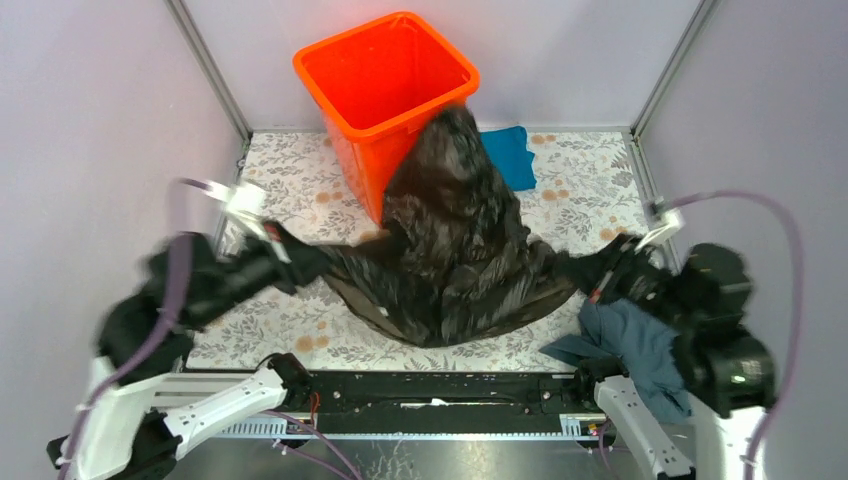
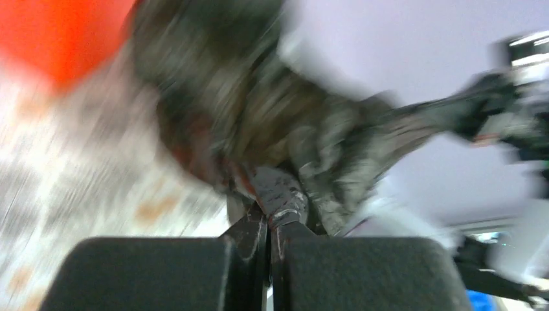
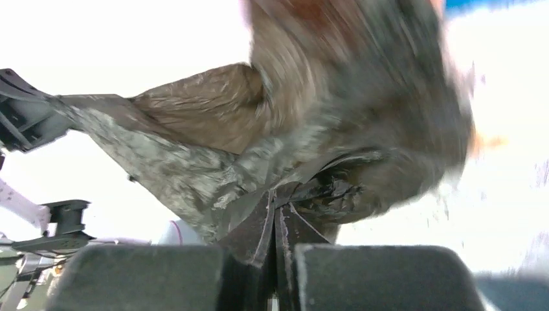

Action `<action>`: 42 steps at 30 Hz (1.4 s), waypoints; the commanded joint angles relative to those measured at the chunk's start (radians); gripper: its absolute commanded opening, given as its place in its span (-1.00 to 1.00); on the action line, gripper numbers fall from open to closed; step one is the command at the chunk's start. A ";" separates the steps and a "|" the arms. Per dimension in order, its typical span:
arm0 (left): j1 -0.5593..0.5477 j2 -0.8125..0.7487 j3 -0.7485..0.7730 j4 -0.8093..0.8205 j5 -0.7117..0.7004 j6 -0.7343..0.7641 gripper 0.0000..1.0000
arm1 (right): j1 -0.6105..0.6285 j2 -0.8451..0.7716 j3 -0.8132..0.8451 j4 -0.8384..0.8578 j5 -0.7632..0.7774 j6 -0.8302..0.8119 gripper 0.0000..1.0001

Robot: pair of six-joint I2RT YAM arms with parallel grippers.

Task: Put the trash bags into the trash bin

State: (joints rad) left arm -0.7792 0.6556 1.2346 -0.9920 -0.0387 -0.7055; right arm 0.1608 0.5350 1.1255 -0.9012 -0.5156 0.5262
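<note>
The black trash bag [image 1: 450,250] is stretched wide between my two grippers, in front of the orange trash bin [image 1: 385,95]. Its far end lies up against the bin's near right corner, just below the rim. My left gripper [image 1: 300,262] is shut on the bag's left edge; the left wrist view shows the film [image 2: 285,194] pinched between closed fingers [image 2: 249,230], with the bin [image 2: 58,39] at top left. My right gripper [image 1: 590,268] is shut on the bag's right edge; the right wrist view shows the film [image 3: 213,155] pinched at the fingers [image 3: 259,227]. Both wrist views are blurred.
A bright blue cloth [image 1: 512,155] lies right of the bin, partly behind the bag. A grey-blue cloth [image 1: 630,350] lies at the near right by the right arm. The floral mat [image 1: 290,180] covers the table, with metal posts and walls on both sides.
</note>
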 commanded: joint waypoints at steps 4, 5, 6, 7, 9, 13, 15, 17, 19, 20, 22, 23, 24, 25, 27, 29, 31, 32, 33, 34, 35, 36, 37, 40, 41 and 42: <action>0.001 0.252 0.870 0.074 0.068 0.129 -1.00 | 0.002 0.278 0.692 -0.009 -0.047 -0.067 -1.00; 0.001 0.252 0.871 0.096 0.048 0.125 -1.00 | 0.002 0.278 0.670 0.021 -0.065 -0.045 -1.00; 0.001 0.237 0.831 0.121 0.014 0.116 -1.00 | 0.002 0.265 0.605 0.065 -0.088 -0.026 -1.00; 0.001 0.219 0.762 0.140 -0.023 0.097 -1.00 | 0.001 0.241 0.521 0.109 -0.103 -0.007 -1.00; 0.000 0.191 0.603 0.131 -0.129 0.032 -1.00 | 0.002 0.202 0.360 0.155 -0.099 0.016 -1.00; 0.001 0.240 0.490 0.025 -0.271 -0.046 -1.00 | 0.002 0.220 0.224 0.281 -0.137 0.121 -1.00; 0.000 0.308 0.608 0.022 -0.246 0.006 -1.00 | 0.002 0.271 0.290 0.372 -0.200 0.157 -1.00; 0.001 0.379 0.818 0.055 -0.148 0.077 -1.00 | 0.002 0.336 0.462 0.331 -0.171 0.098 -1.00; 0.000 0.432 0.961 0.097 -0.042 0.128 -1.00 | 0.002 0.402 0.634 0.249 -0.118 0.019 -1.00; 0.001 0.442 0.997 0.117 -0.013 0.149 -1.00 | 0.002 0.414 0.682 0.226 -0.101 -0.016 -1.00; 0.001 0.422 0.967 0.179 -0.032 0.180 -1.00 | 0.002 0.404 0.678 0.236 -0.091 -0.039 -1.00; 0.001 0.392 0.912 0.197 -0.058 0.188 -1.00 | 0.002 0.382 0.629 0.248 -0.087 -0.044 -1.00; 0.001 0.356 0.828 0.226 -0.138 0.190 -1.00 | 0.002 0.360 0.558 0.264 -0.074 -0.044 -1.00; 0.000 0.321 0.745 0.255 -0.206 0.190 -1.00 | 0.002 0.339 0.492 0.268 -0.058 -0.049 -1.00; 0.001 0.286 0.629 0.250 -0.342 0.188 -1.00 | 0.002 0.320 0.379 0.238 -0.020 -0.077 -1.00; 0.001 0.308 0.622 0.197 -0.435 0.217 -1.00 | 0.002 0.328 0.343 0.183 0.044 -0.129 -1.00; 0.000 0.354 0.686 0.140 -0.498 0.295 -1.00 | 0.002 0.353 0.380 0.139 0.126 -0.169 -1.00; 0.001 0.383 0.748 0.110 -0.512 0.338 -1.00 | 0.002 0.367 0.431 0.133 0.149 -0.176 -1.00; 0.001 0.422 0.819 0.082 -0.515 0.381 -1.00 | 0.002 0.385 0.479 0.134 0.154 -0.180 -1.00; 0.001 0.446 0.912 0.057 -0.503 0.415 -1.00 | 0.002 0.405 0.545 0.134 0.144 -0.179 -1.00; 0.001 0.465 1.026 0.046 -0.473 0.451 -1.00 | 0.002 0.431 0.619 0.133 0.128 -0.173 -1.00; 0.001 0.472 1.095 0.045 -0.437 0.474 -1.00 | 0.002 0.461 0.695 0.137 0.110 -0.161 -1.00; 0.000 0.470 1.150 0.058 -0.407 0.490 -1.00 | 0.002 0.476 0.765 0.152 0.085 -0.143 -1.00; 0.001 0.382 1.126 0.168 -0.404 0.511 -1.00 | 0.002 0.459 0.806 0.320 -0.006 -0.033 -1.00; 0.001 0.336 1.077 0.236 -0.427 0.519 -1.00 | 0.001 0.434 0.756 0.444 -0.040 0.018 -1.00; 0.001 0.290 1.013 0.283 -0.474 0.526 -1.00 | 0.002 0.411 0.674 0.552 -0.076 0.076 -1.00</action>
State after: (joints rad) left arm -0.7792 1.1355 2.3081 -0.9073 -0.4469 -0.2680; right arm 0.1616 1.0534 1.8652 -0.7101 -0.4561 0.4385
